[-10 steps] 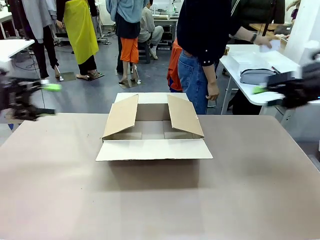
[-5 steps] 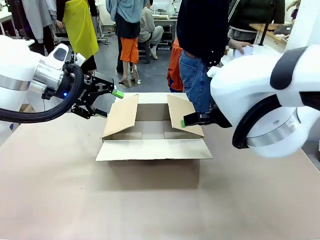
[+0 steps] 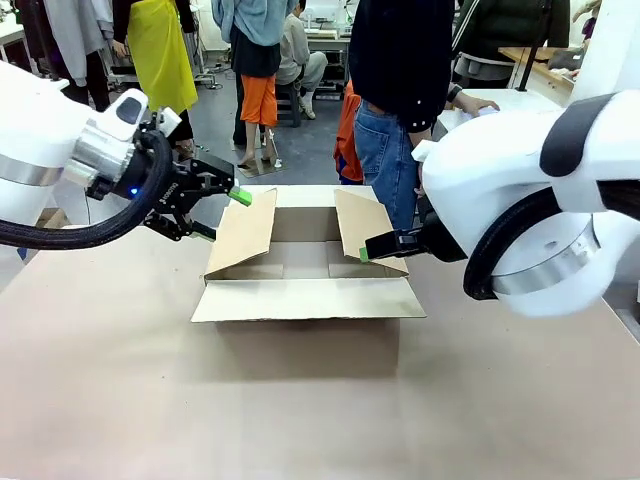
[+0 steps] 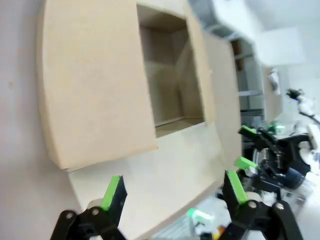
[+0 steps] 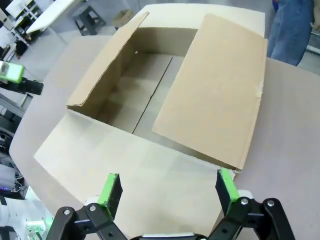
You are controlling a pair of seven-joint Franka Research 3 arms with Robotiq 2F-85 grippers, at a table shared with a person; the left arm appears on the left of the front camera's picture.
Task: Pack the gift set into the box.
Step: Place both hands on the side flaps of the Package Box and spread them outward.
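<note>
Both jaws now nearer box (image 3: 305, 300) flaps

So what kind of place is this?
Probably a robotics lab or workshop: a left arm and a right arm flank an open cardboard box on the table, and people stand near a white workbench behind.

"What lies past the tabletop (image 3: 300, 420)?"

"A grey floor (image 3: 215, 125) under even indoor light. A person in a dark top and jeans (image 3: 400, 70) stands at the far edge, and there is a white table (image 3: 530, 98) off to the right."

"And farther back?"

"Mannequins and another person. One mannequin wears a yellow apron (image 3: 160, 50), one orange shorts (image 3: 258, 98), and the person sits on a stool (image 3: 298, 55). Behind them are work benches (image 3: 335, 35), too small to read in detail."
</note>
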